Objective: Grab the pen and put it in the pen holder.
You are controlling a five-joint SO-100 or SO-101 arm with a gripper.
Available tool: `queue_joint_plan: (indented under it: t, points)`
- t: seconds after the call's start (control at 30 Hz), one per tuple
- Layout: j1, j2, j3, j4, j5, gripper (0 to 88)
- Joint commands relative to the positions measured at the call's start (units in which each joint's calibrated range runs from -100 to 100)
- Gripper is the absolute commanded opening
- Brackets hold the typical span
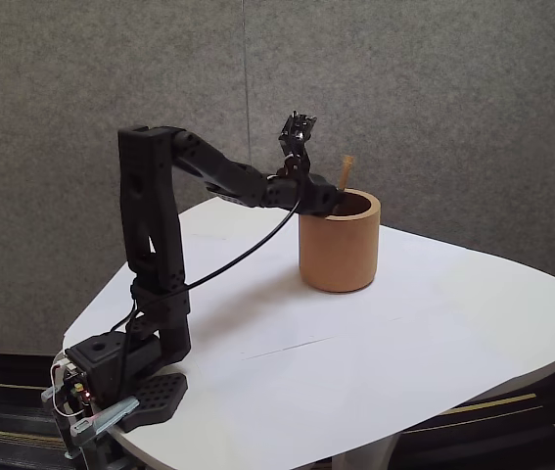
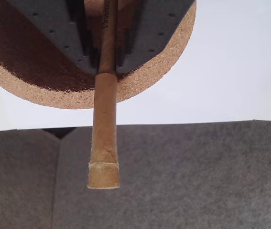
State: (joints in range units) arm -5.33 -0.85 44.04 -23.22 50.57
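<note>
Fixed view. The black arm reaches from its base at lower left toward the centre of the frame, where the gripper [image 1: 322,203] sits at the left rim of the pen holder [image 1: 340,245], a tan cylindrical cup standing upright on the white table [image 1: 434,333]. The pen [image 1: 345,170] rises from the gripper as a thin tan stick, its upper end showing above the cup's rim; its long axis runs close to vertical, leaning slightly. Its lower end is hidden behind the gripper and the rim, so whether it has entered the cup cannot be told here.

Wrist view. The two dark fingers [image 2: 66,33] enter from the top edge and close on the pen [image 2: 104,133], which runs straight down the middle of the frame to a flared free end at lower centre. The jaws stand nearly together, with just the pen between them. Behind them, in the upper left, lies the cork-textured mouth of the pen holder [image 2: 140,86], with its darker inside. The held part of the pen lines up over that opening, so the coming release depends on the pen's axis staying roughly parallel to the cup's wall, with the lower end inside the rim.
</note>
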Motion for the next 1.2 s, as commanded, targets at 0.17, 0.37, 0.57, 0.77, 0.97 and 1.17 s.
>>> queue_joint_plan:
  t: [0.17, 0.37, 0.57, 0.77, 0.97, 1.17]
  points:
    - [0.6, -0.3, -0.2, -0.8, 0.3, 0.7]
    - [0.7, -0.7, -0.4, -0.8, 0.3, 6.3]
    - [0.8, -1.0, -1.6, -0.8, 0.3, 31.6]
    - [0.8, -1.1, -1.3, -0.3, 0.3, 34.4]
    - [0.7, -1.3, -3.8, -0.5, 0.3, 34.4]
    - [0.2, -1.3, -14.5, 0.3, 0.0, 34.4]
